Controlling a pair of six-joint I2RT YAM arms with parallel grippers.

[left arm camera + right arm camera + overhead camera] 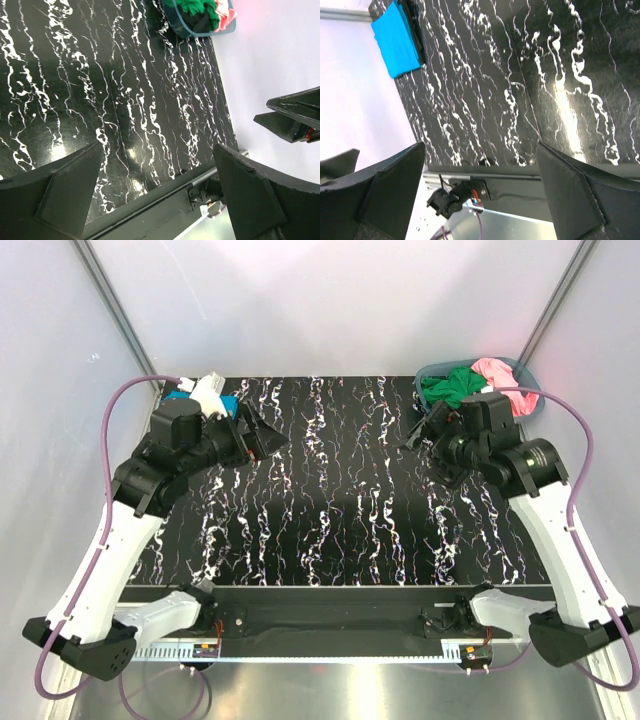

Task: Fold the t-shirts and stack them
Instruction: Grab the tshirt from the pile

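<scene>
The left gripper [262, 435] hung over the far-left part of the table [330, 500], jaws spread wide with nothing between them. The right gripper [425, 430] was just as wide and empty, near the basket [181, 25]. A teal shirt [397, 45] lay folded flat at the far-left corner. A green shirt [452, 387] and a pink shirt [495, 372] sat crumpled together in the basket at the far right. These would likely be light, limp and quick to bunch (no stiff edge to rely on). A pinch on a raised fold of the green one, nearest the right gripper, seemed the best hold, and a slow lift should free it from the pink.
</scene>
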